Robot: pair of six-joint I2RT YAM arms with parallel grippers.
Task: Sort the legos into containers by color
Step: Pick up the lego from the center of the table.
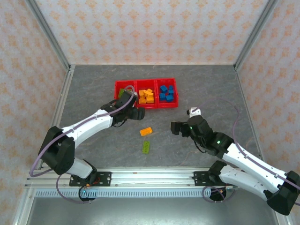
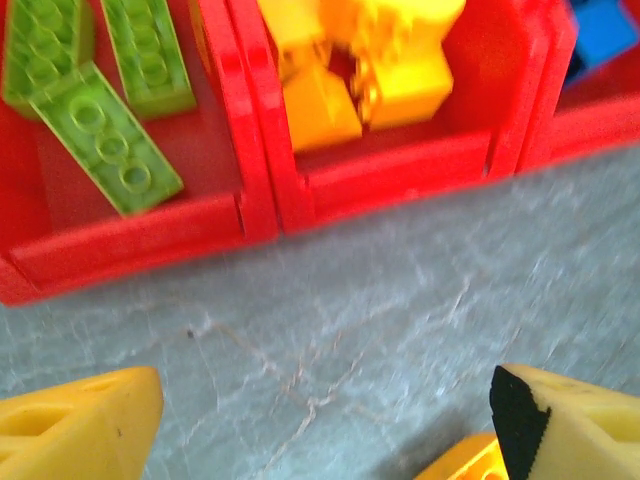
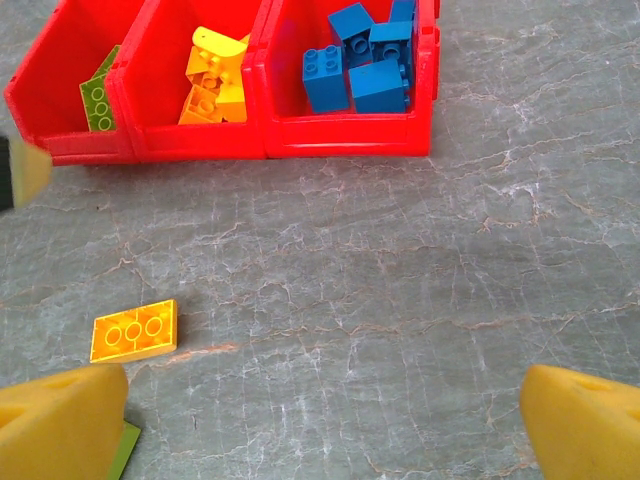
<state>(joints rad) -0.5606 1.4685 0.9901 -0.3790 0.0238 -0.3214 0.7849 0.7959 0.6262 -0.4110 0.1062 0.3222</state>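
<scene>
Left gripper (image 2: 325,420): jaws wide, holding nothing, just in front of the red tray (image 2: 130,245) wall. Right gripper (image 3: 325,420): jaws wide, holding nothing, above the counter (image 3: 400,280). An orange-yellow brick (image 3: 134,330) lies flat ahead-left of it, with a lime green brick (image 1: 146,146) nearby

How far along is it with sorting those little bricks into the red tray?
Nearly finished. Done: the red tray holds green bricks in its left compartment, orange bricks in the middle and blue bricks on the right. In hand: nothing; the left gripper and right gripper are both open and empty. Left: a loose orange brick and a loose green brick on the table.
</scene>
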